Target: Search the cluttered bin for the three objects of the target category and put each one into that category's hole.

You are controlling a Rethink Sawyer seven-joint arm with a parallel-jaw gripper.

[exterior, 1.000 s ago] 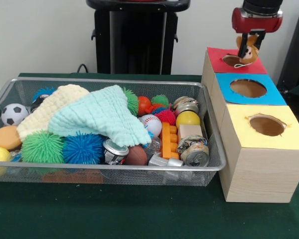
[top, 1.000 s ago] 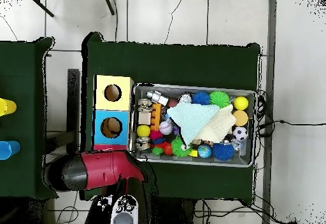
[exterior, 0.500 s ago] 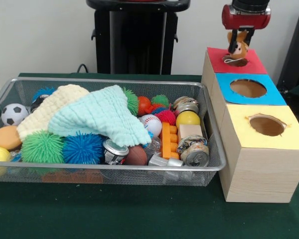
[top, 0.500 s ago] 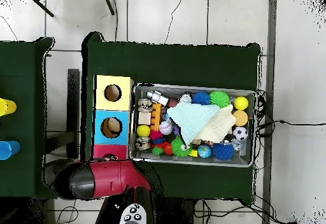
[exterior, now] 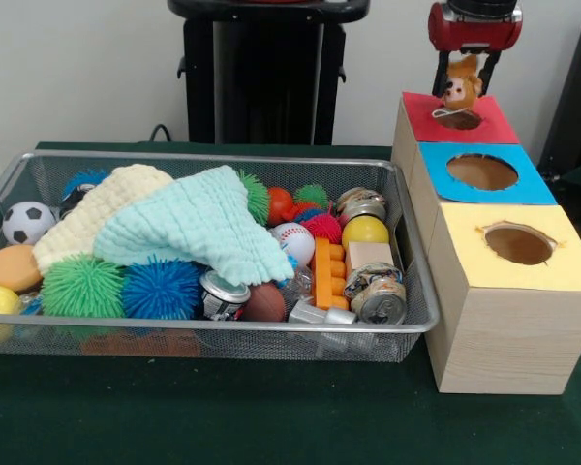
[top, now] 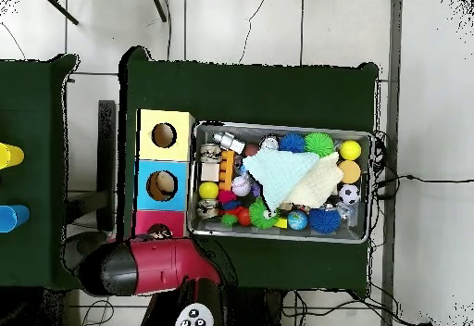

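My gripper (exterior: pixel 462 83) hangs at the top right of the front view, opening on a small brown monkey (exterior: pixel 460 92) with a tan face. It is letting the monkey go just above the round hole (exterior: pixel 458 119) in the red top panel (exterior: pixel 421 108) of the wooden box. A pale loop on the toy dangles to the hole's rim. In the overhead view the red arm (top: pixel 153 263) covers the gripper and part of the red panel (top: pixel 148 220). The wire-mesh bin (exterior: pixel 213 158) stands left of the box, full of clutter. No duck or other plush shows in it.
A pale green cloth (exterior: pixel 194 228) and a cream cloth (exterior: pixel 97 208) cover the bin's middle. Spiky balls (exterior: pixel 82 286), crushed cans (exterior: pixel 378 300), an orange brick (exterior: pixel 326 273) and a soccer ball (exterior: pixel 26 222) lie around them. Blue-topped (exterior: pixel 482 171) and yellow-topped (exterior: pixel 519 244) holes sit nearer the camera.
The gripper has carried the monkey left and a little up, from the red panel's right side to over the hole. In the overhead view the arm has drawn toward the base.
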